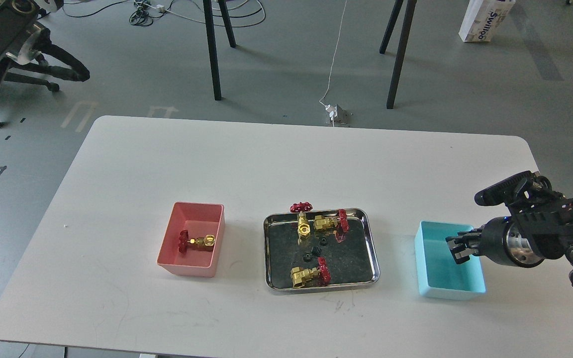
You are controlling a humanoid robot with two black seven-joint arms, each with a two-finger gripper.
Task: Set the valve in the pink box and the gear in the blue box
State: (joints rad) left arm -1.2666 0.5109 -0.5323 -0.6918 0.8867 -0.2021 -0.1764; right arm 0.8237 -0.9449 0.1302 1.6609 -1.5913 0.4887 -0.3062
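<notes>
Plainly, the trouble ahead sits with my right gripper [458, 248], which hangs over the blue box [428, 268] at its right wall. It is seen small and dark, so I cannot tell whether the fingers are parted or whether a gear is pinched between them; nor can I see any gear lying in the box. If one is held and released this close to the wall, I judge it could strike the rim and bounce onto the table [167, 159].

Three gears [316, 247] lie loose in the steel tray [373, 258], close among three valves [309, 276], so a reach for a gear could nudge a valve. One valve [197, 242] already rests on its side in the pink box [164, 261].

My right arm enters from the right edge, gripper pointing mostly down, tilted to the left. My left gripper is out of view.
</notes>
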